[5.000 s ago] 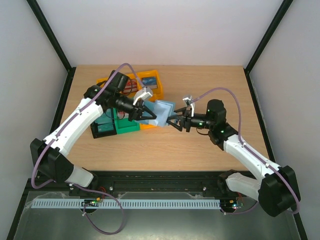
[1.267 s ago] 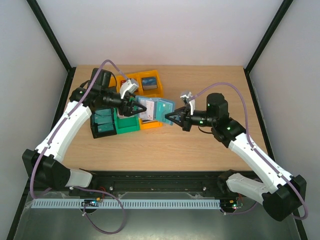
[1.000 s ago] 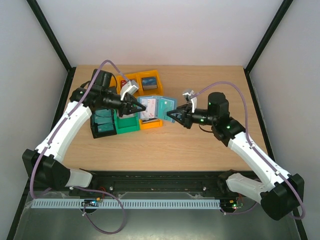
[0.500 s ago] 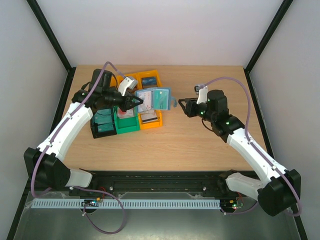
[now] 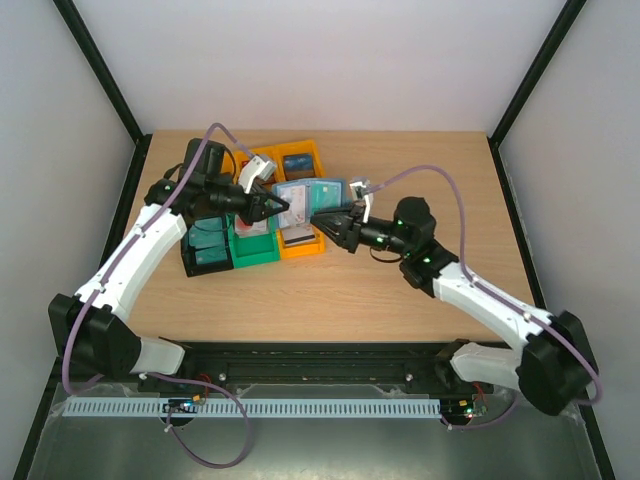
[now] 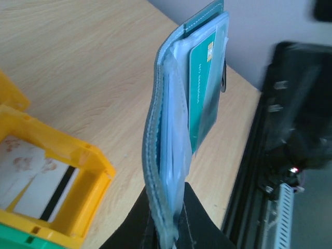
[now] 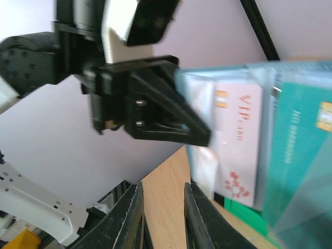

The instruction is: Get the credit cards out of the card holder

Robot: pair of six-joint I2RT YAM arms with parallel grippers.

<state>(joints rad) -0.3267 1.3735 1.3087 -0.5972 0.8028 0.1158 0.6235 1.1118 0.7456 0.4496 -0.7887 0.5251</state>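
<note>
My left hand (image 6: 168, 228) is clamping shut on one edge of the card holder (image 6: 165, 129), holding it open near the orange bin (image 6: 78, 166), a teal card (image 6: 203, 88) showing in its sleeve. My right hand (image 7: 163, 192) is hovering just beside it, fingers slightly parted, gripping nothing.

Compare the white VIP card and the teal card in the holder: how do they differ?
The VIP card is white with red lettering and blossoms; the teal card carries pale print. The VIP card sits in the sleeve nearer the left gripper; the teal card lies farther out. Both show gold chips, sleeved in the card holder.
</note>
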